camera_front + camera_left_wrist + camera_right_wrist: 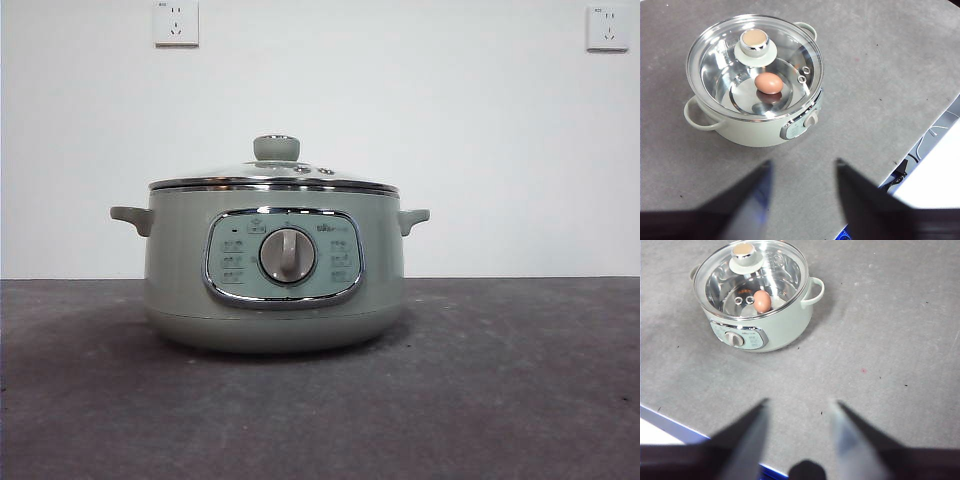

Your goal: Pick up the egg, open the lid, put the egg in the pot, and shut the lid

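The pale green pot (pixel 275 300) stands in the middle of the grey table, its dial facing the front camera. The glass lid (pixel 273 180) with its green knob (pixel 276 148) sits closed on the pot. Through the lid, the brown egg (pixel 769 83) lies on the pot's steel floor; it also shows in the right wrist view (pixel 762 301). My left gripper (pixel 802 172) is open and empty, held high above the table, away from the pot (pixel 760 120). My right gripper (pixel 797 412) is open and empty too, high above the table, apart from the pot (pixel 772 327).
The table's edge (pixel 932 125) shows in the left wrist view with cables beyond it. A blue-edged table border (pixel 670 422) shows in the right wrist view. Two wall sockets (pixel 176 22) hang on the white wall behind.
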You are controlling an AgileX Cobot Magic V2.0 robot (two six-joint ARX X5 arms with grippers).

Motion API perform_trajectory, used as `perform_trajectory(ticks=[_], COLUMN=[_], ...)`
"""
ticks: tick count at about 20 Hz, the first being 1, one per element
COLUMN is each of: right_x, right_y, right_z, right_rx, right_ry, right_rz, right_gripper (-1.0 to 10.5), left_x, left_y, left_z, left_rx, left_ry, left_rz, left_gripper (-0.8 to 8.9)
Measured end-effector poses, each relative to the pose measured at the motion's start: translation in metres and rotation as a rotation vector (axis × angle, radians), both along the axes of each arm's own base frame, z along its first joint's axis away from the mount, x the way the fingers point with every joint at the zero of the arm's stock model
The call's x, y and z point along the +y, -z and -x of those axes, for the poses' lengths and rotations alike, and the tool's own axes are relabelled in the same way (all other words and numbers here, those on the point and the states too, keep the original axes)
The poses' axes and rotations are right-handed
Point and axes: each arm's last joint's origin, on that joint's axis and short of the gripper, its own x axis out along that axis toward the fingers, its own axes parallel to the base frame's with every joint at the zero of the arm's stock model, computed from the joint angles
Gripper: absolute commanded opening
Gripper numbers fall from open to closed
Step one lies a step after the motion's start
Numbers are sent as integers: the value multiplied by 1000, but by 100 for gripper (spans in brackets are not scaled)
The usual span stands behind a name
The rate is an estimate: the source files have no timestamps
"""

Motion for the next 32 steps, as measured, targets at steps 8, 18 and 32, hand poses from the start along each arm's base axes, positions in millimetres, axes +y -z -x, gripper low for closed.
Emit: perform_trajectory(ticks=[8,18,32], right_x=[0,0,0], right_y=[0,0,0], right_z=[0,0,-1], right_rx=[13,14,15], right_ry=[32,35,36], right_rz=[-26,-28,-26], right_gripper=[1,1,1], left_x=[-1,-7,40], left_y=[1,-1,11], left_z=[-2,-18,-3], left_rx=[5,-53,-711], left_ry=[-2,-36,-238], left_rz=[-2,-20,93], left_gripper=[-4,-4,-4])
